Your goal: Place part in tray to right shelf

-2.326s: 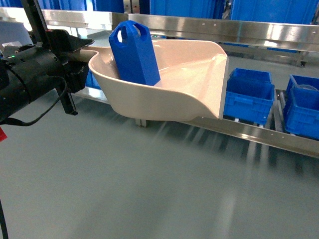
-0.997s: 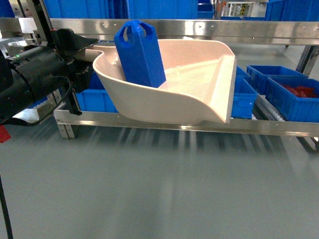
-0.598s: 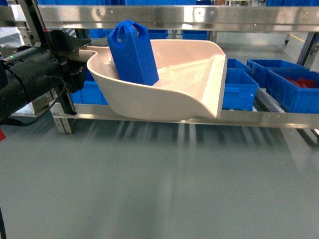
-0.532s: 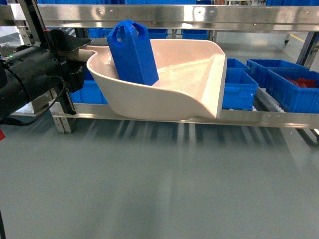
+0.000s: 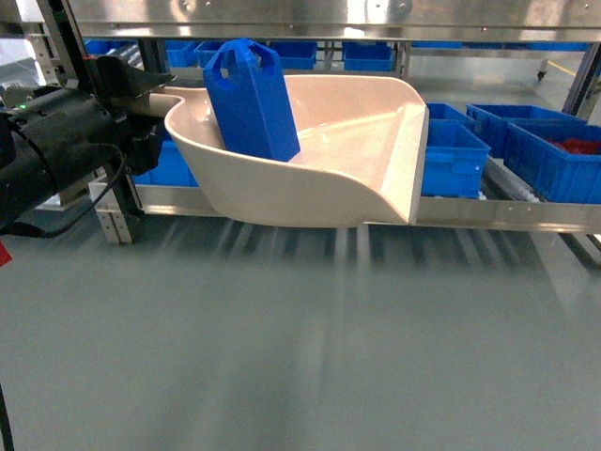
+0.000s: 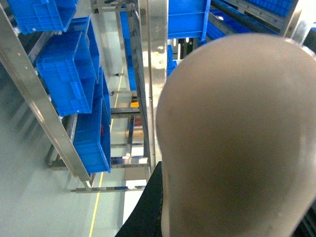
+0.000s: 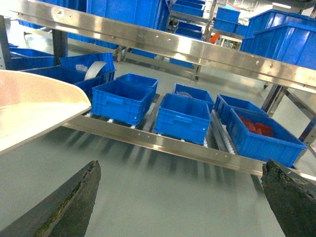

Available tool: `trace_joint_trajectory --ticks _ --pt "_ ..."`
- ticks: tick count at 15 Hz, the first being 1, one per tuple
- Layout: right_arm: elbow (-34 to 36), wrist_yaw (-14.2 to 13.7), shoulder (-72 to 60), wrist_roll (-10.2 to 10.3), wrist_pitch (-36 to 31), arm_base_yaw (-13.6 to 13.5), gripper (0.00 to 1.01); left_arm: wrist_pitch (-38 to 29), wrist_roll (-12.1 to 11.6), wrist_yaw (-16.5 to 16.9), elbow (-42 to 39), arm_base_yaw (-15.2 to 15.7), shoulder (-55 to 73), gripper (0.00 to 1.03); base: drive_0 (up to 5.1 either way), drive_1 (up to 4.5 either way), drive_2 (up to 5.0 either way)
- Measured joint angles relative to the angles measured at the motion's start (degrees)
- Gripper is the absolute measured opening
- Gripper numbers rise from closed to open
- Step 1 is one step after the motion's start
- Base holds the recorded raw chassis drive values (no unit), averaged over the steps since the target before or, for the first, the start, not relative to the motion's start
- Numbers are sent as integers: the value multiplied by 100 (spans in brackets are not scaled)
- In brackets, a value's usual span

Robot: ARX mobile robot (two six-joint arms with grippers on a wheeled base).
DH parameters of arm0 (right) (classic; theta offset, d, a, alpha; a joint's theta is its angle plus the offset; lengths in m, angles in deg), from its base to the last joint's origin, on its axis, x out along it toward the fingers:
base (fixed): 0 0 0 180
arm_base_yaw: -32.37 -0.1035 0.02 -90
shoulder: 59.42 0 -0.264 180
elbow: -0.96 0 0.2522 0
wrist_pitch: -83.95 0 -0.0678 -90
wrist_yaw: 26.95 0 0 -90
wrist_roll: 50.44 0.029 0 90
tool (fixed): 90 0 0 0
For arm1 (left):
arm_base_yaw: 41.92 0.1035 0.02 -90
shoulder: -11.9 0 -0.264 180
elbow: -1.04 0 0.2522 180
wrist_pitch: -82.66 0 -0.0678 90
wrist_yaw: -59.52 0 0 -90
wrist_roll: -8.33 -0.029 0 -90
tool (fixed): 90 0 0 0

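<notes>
Jaws: your left gripper (image 5: 141, 94) grips the handle of the cream-beige plastic scoop tray (image 5: 310, 183); right gripper (image 7: 182, 197) is spread open, holding nothing.
Part: your small bright blue peaked plastic block (image 5: 252, 99) stands inside the tray, far left.
Change: the stainless-steel riveted shelf rail (image 5: 376, 14) has climbed to the frame's top; blue crates (image 5: 455, 160) sit upper right.
Meaning: you're likely closing on the shelf; unloading not yet begun.

blue crates (image 7: 180, 117) sit side by side above a grey floor (image 5: 300, 357).

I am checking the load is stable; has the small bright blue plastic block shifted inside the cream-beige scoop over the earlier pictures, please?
No. The blue block stands upright against the scoop's back-left wall as before.
</notes>
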Motion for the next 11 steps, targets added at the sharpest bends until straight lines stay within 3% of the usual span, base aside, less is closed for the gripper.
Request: trace_joint_trajectory --ticks 11 --pt "0 0 0 -15 2 0 98 0 2 0 0 0 0 15 0 0 0"
